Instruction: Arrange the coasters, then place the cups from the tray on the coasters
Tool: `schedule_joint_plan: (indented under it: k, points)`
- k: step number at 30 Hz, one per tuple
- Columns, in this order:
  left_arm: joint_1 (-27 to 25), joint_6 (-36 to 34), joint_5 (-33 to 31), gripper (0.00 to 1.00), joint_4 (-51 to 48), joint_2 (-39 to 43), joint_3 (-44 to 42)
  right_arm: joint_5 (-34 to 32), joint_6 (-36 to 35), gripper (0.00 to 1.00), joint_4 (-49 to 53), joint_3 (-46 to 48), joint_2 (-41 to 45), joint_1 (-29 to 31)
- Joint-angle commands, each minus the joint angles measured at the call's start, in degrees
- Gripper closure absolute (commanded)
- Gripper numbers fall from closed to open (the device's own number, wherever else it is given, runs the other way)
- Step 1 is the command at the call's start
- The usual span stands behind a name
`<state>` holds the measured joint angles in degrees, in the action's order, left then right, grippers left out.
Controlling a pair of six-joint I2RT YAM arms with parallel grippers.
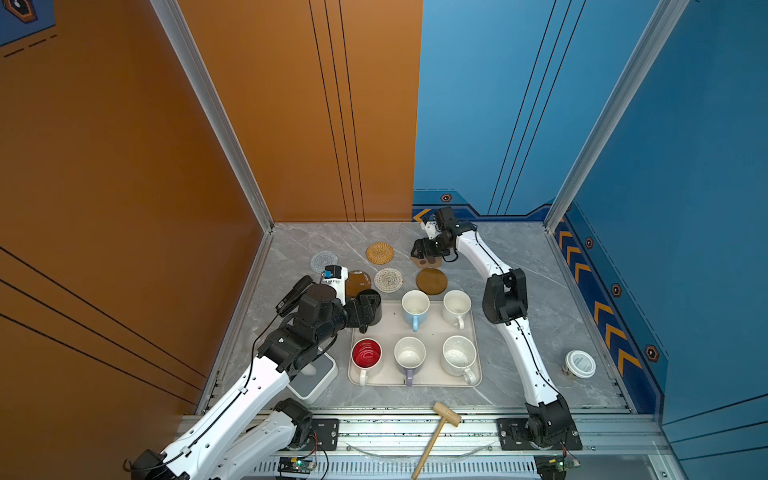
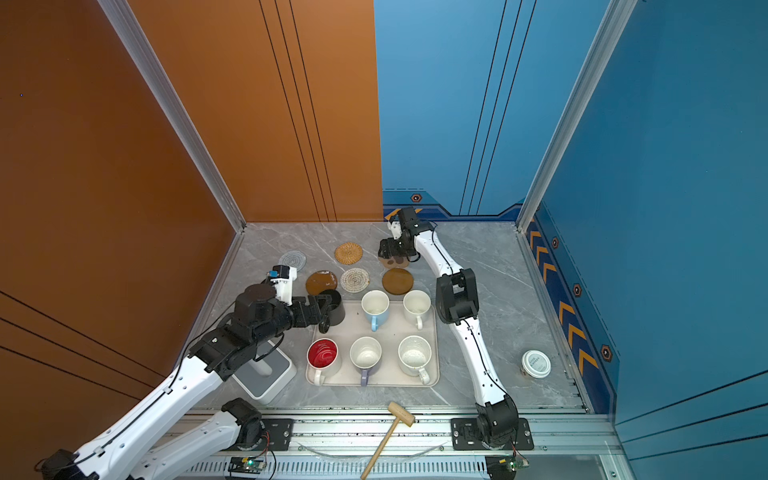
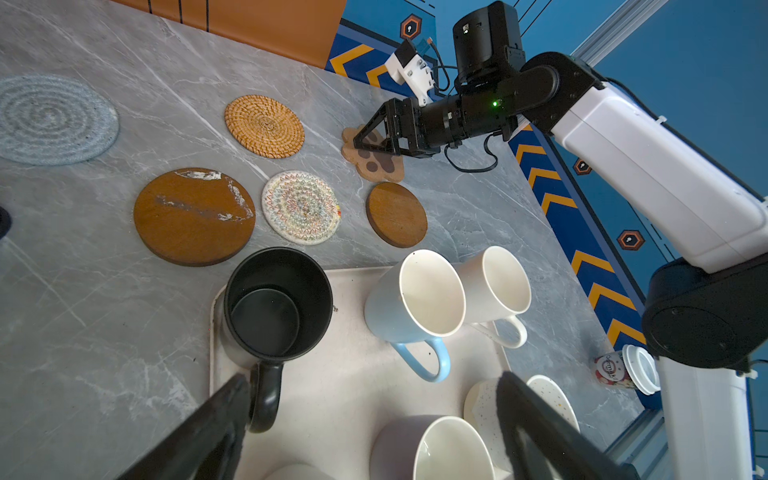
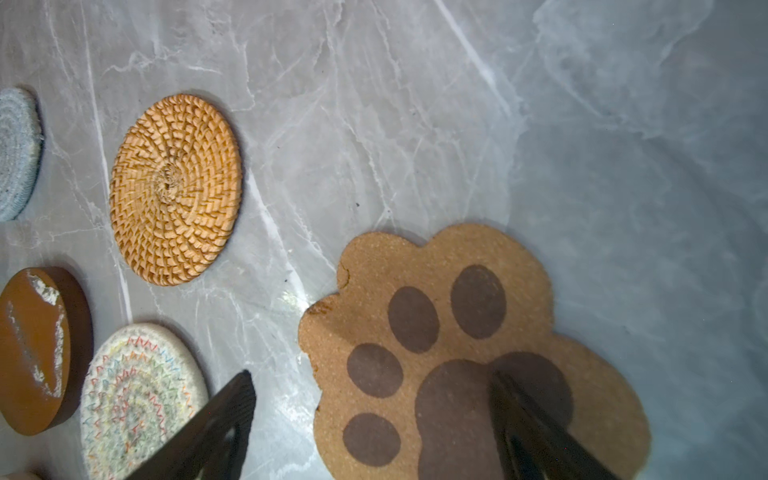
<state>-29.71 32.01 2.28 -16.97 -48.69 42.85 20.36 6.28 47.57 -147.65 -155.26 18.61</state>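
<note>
Black jaws of your left gripper (image 3: pixel 374 378) stand wide apart, holding nothing, well above the black mug (image 3: pixel 274 307) in the tray's (image 1: pixel 419 384) far left corner. Centre the handle, go down, close, lift straight, and aim for the glossy brown coaster (image 3: pixel 193 216) just beyond the tray. Your right gripper (image 4: pixel 370 374), also open, is over the paw coaster (image 4: pixel 457 257).

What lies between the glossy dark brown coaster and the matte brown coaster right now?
One coaster: the pale spiral coaster, touching neither the glossy dark brown coaster nor the matte brown coaster. Both top views show it.
</note>
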Motion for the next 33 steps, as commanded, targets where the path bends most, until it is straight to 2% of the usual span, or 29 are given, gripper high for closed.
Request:
schedule_joint_plan:
  k: [1,8,21,22,24,25,27,29,30,33]
  points:
    - [-0.39,0.6,-1.05,0.07,1.68,0.86,0.04,-3.29,1.28,0.17,7.88,0.49,-1.45,-2.57]
    - [-0.52,0.6,-0.61,0.07,1.8,0.53,-0.09,-12.37,-3.04,0.18,10.71,4.57,0.33,-2.33]
    - [-0.48,0.25,-0.83,0.06,1.85,1.53,-0.87,-22.58,-6.49,0.19,11.75,3.5,1.27,1.03]
    - [-0.46,0.22,-0.86,0.06,1.85,1.58,-0.9,-23.17,-6.59,0.21,11.77,3.42,1.32,1.22]
    - [-0.5,0.25,-0.97,0.06,1.78,1.62,-0.92,-24.55,-6.42,0.39,11.75,3.45,1.36,1.34]
    - [-0.48,0.17,-0.97,0.06,1.77,1.66,-1.0,-24.83,-6.2,0.45,11.75,3.45,1.47,1.26]
    - [-0.48,0.07,-1.12,0.06,1.72,1.84,-1.07,-24.41,-5.95,0.5,11.71,3.25,1.72,1.16]
    - [-0.45,-0.15,-1.32,0.06,1.49,1.92,-1.15,-24.32,-5.92,0.6,11.67,2.82,2.01,1.21]
    - [-0.44,-0.16,-1.32,0.06,1.37,1.93,-1.15,-24.53,-5.91,0.63,11.67,2.74,2.13,1.21]
    - [-0.48,-0.24,-1.24,0.06,0.98,1.84,-1.36,-25.56,-5.99,0.64,11.84,2.84,2.59,0.89]
